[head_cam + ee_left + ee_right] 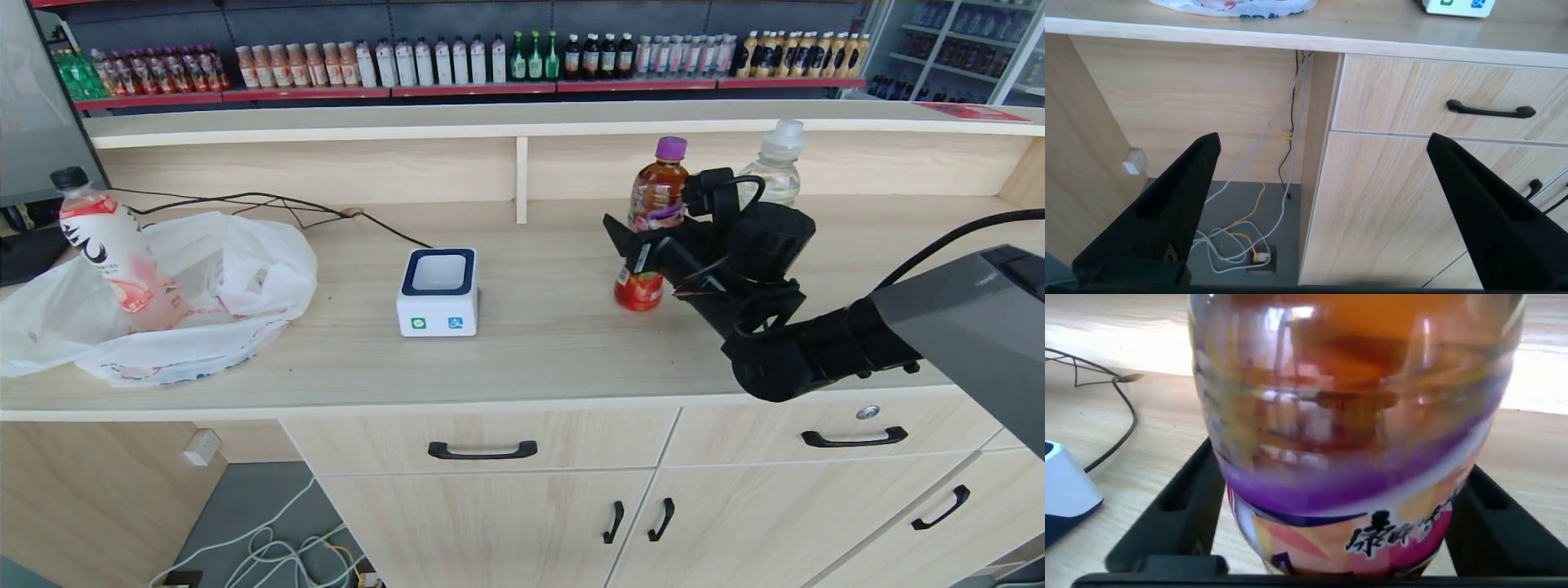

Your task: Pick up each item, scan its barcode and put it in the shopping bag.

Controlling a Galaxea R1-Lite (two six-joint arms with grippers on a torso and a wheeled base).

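Snugly between the black right fingers point(1172, 508), a ribbed clear-plastic bottle point(654, 196) with purple cap; left fingers point(1167, 214) wide apart.

A shop is indicated: red-edged shelves point(473, 87) are stocked with rows of bottled drinks point(424, 61), and a scanner point(438, 292) is set on a wooden counter point(539, 351).

Upright purple-capped tea bottle point(655, 194)

I can read nothing outright. The scanner point(438, 291) bears a green and a blue icon on its front; right of it, the label of the purple-capped bottle point(657, 194) carries dark characters.
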